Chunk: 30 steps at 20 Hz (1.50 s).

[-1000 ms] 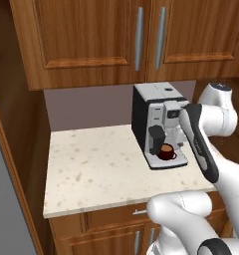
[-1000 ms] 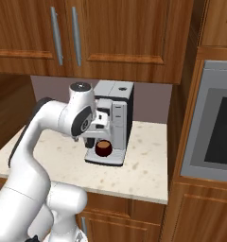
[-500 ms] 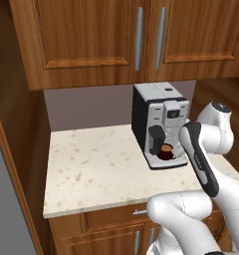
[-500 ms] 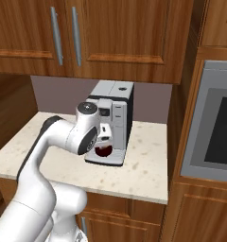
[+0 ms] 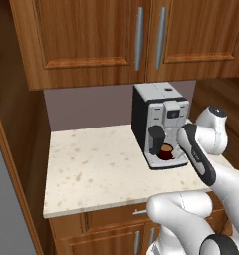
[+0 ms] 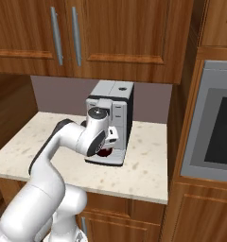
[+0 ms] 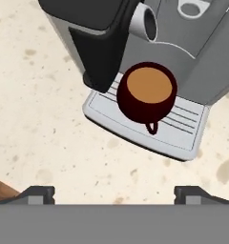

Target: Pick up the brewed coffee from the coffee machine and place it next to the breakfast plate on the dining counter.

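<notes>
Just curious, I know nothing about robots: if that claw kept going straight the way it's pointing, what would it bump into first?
Probably the mug on the coffee machine's drip tray. The open gripper points about there, though depth is hard to judge.

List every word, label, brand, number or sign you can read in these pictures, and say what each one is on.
No readable text anywhere.
Coffee machine: its front panel carries a small dark display and light button marks, too small and blurred to read; the hand view shows a ring-shaped mark on its grey body, no letters.
Brewed coffee: plain dark red mug, no print.
Cabinet doors and oven: no labels.
</notes>
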Tool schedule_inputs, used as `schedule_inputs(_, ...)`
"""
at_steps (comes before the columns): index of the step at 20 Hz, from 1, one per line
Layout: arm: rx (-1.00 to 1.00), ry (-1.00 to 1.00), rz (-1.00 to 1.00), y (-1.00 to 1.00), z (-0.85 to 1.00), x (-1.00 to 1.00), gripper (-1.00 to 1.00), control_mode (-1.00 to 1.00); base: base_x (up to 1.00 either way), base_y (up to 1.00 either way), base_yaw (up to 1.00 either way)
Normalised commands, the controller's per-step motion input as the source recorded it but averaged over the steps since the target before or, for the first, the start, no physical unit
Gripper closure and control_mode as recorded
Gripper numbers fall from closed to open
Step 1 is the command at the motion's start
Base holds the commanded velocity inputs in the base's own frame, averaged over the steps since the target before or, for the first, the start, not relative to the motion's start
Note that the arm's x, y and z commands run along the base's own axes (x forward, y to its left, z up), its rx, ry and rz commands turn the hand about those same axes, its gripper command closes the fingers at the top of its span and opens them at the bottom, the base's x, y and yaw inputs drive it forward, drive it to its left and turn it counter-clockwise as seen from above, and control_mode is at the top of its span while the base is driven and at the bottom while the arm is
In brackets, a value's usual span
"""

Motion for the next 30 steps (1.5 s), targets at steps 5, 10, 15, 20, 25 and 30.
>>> schedule_inputs(5, 0.00, 0.00, 0.05, -0.07, -0.31, 0.24, -1.00, -1.00, 0.00, 0.00, 0.00)
schedule_inputs(10, 0.00, 0.00, 0.05, 0.00, -0.37, 0.11, -1.00, -1.00, 0.00, 0.00, 0.00)
schedule_inputs(15, 0.00, 0.00, 0.06, -0.03, -0.31, 0.13, -1.00, -1.00, 0.00, 0.00, 0.00)
schedule_inputs(20, 0.00, 0.00, 0.06, -0.06, -0.23, 0.17, -1.00, -1.00, 0.00, 0.00, 0.00)
schedule_inputs(25, 0.00, 0.00, 0.04, -0.01, -0.17, 0.18, -1.00, -1.00, 0.00, 0.00, 0.00)
schedule_inputs(30, 0.00, 0.00, 0.01, 0.00, -0.02, 0.25, -1.00, -1.00, 0.00, 0.00, 0.00)
